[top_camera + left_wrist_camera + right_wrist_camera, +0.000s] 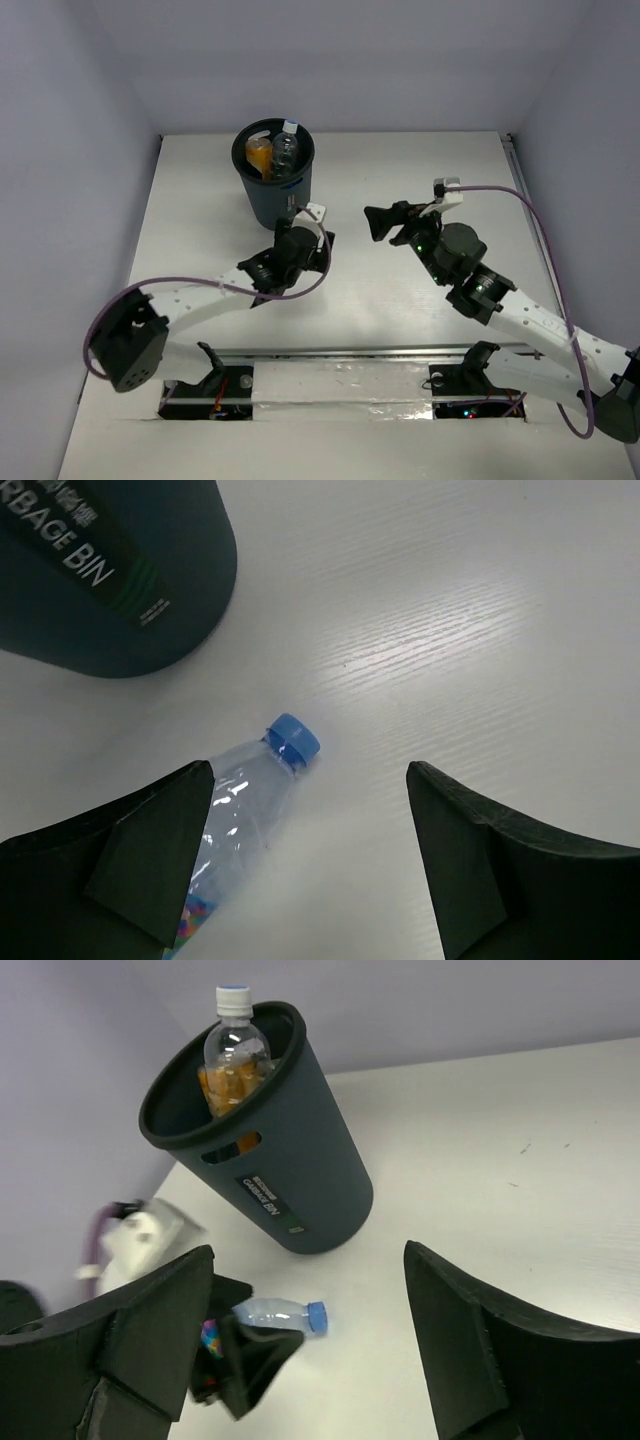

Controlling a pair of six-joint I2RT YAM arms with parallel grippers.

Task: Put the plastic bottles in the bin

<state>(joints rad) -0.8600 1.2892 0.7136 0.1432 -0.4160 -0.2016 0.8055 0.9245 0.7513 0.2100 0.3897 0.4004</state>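
The dark grey bin stands at the back centre of the table. It holds a bottle with orange contents and a clear white-capped bottle. A small clear bottle with a blue cap lies on the table just in front of the bin. It also shows in the right wrist view. My left gripper is open and low over it, with the bottle's body against the left finger. My right gripper is open and empty, off to the right of the bin.
The left arm's white wrist camera and purple cable lie close to the bin's base. The bin's side stands just beyond the bottle's cap. Grey walls enclose the table on three sides.
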